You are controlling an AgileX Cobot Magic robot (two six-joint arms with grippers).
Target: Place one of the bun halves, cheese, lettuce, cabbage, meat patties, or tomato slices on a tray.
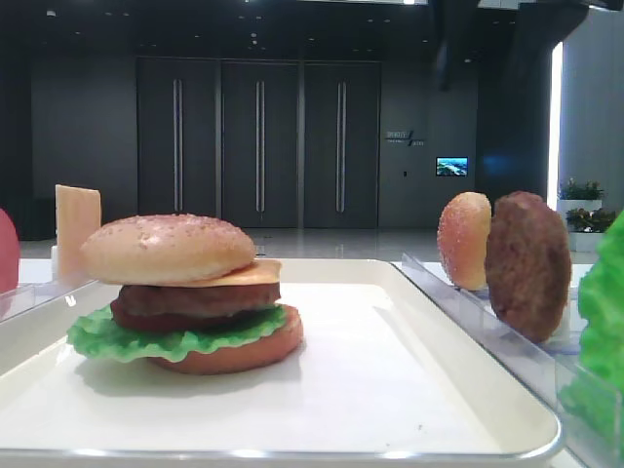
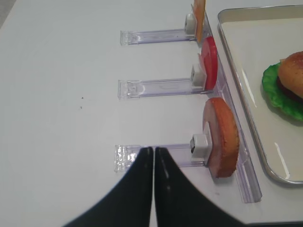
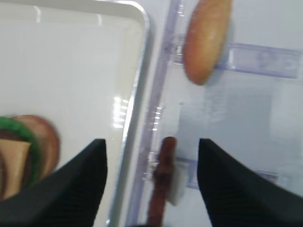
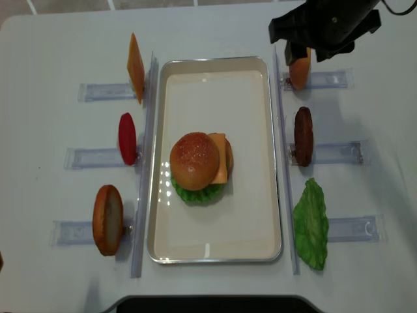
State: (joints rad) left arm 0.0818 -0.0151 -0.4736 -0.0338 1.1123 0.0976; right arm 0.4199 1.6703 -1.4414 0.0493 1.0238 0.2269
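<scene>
Tray: cream-white, rectangular, rounded corners, raised glossy rim; lies in the middle of the white surface.

Burger, on the tray, left of its centre: domed golden-tan bun half speckled with sesame seeds on top; beneath it a thin square slice of pale orange cheese jutting out to one side; then a dark brown, grainy meat patty; then bright green lettuce with a ruffled edge; at the bottom a flat reddish-brown bun base.

Clear plastic holders run along both long sides of the tray, each with an item standing on edge.
- One side: an orange cheese slice, a red tomato slice, a tan bun.
- Other side: a second bun, seed-speckled and orange-tan; a spare patty, rough and dark; a spare lettuce leaf, standing on edge and crinkled.

Right tool: black, textured fingers spread wide apart with nothing between them, hanging above the spare patty and the tray's rim. In the overhead view the right arm's dark body covers part of the second bun.

Left tool: black, smooth, fingers pressed together, empty, above the bare surface just beside the tan bun's holder.

Room: dark panelled wall with tall doors and long vertical handles, a small lit screen, potted plants at the far right.
</scene>
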